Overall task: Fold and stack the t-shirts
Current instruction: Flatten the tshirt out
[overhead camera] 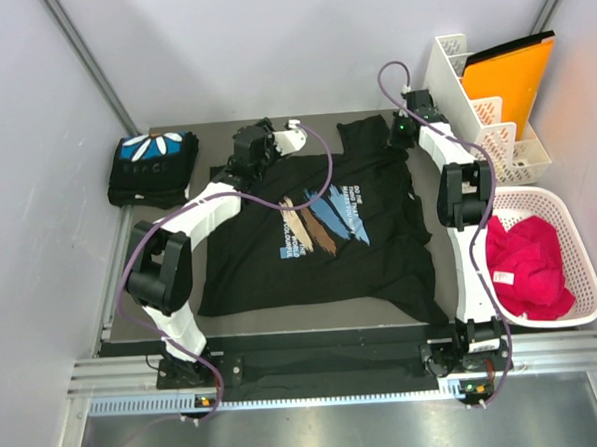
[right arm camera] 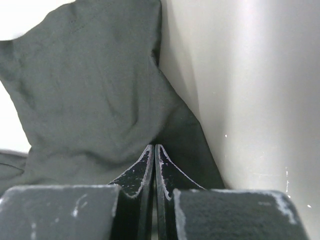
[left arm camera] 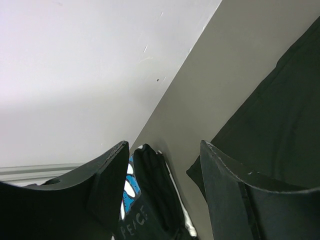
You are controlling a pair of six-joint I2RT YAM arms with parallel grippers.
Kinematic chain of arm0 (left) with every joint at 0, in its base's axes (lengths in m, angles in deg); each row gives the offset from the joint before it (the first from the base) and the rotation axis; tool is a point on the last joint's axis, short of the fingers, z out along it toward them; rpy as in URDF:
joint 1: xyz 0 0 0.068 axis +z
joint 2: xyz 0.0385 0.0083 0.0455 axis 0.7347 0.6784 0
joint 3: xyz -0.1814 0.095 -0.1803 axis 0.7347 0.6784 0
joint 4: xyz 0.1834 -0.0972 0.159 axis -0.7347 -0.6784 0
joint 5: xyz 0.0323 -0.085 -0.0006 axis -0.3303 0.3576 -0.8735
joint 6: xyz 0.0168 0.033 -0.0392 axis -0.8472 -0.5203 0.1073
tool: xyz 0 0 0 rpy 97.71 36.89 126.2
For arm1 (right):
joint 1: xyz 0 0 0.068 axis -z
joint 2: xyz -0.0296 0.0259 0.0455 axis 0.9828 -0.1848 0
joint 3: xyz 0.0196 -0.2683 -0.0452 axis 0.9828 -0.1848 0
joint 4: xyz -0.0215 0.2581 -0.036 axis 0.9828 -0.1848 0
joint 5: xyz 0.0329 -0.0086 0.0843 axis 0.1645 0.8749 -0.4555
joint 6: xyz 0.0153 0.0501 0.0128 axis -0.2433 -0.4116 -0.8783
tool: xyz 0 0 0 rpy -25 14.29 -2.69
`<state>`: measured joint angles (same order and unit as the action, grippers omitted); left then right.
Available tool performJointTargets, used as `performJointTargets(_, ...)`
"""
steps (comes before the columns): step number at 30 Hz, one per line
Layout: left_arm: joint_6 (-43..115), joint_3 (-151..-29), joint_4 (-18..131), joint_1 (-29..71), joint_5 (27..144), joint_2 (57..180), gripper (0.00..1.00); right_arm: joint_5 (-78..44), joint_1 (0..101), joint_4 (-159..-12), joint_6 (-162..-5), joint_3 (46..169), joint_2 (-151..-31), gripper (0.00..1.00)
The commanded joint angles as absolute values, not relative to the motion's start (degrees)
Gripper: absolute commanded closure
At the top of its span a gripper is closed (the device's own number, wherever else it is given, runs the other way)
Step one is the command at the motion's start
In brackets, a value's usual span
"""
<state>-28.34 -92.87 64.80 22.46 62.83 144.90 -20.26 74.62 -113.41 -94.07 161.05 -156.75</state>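
White walls close in a grey-brown table where 2 black shirts are out. The folded t-shirt sits at the far left corner with its blue print and white petals uppermost. The left wrist view reads "PEACE" in pale letters under that print. The spread t-shirt lies flat and face up across the middle of the table, hem toward the left. It shows blue and tan brush strokes flanked by 2 blocks of white text too small to read. The left arm reaches over the far corner of the shirt's hem and hides part of it, and a purple cable loops across the chest. The left gripper hangs near the far edge, aimed toward the folded shirt, with its fingers spread apart and nothing between them. The right gripper is at the far right sleeve, its fingers pressed tight together with the tips against black cloth. Whether a fold is caught between them cannot be told. To the right, off the table, a white basket holds a red cloth. Behind it a white rack carries an orange folder. A metal rail runs along the near edge.
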Motion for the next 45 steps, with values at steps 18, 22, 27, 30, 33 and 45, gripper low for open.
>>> performJointTargets(18, -28.58, -91.67, 71.76, 21.09, 63.11, 143.97, 0.36, -17.83, 73.20, -110.18, -94.70, 165.84, -158.48, 1.00)
performJointTargets(22, -28.41, -91.32, 72.03, 20.73, 62.94, 143.71, 0.36, -16.68, 72.85, -106.57, -93.92, 168.31, -160.59, 1.00)
performJointTargets(27, -28.58, -90.44, 71.94, 20.47, 62.85, 142.40, 0.37, -16.33, 73.64, -101.22, -93.73, 169.98, -162.26, 1.00)
performJointTargets(30, -28.67, -89.92, 71.85, 20.30, 62.59, 141.87, 0.37, -15.80, 73.64, -98.58, -93.47, 170.33, -162.35, 1.00)
performJointTargets(33, -28.67, -89.74, 71.85, 19.94, 62.67, 141.43, 0.37, -16.15, 73.55, -95.76, -91.89, 170.25, -162.09, 1.00)
performJointTargets(45, -29.37, -86.76, 73.25, 18.45, 62.50, 138.62, 0.37, -21.77, 73.64, -84.59, -80.56, 160.84, -149.80, 0.98)
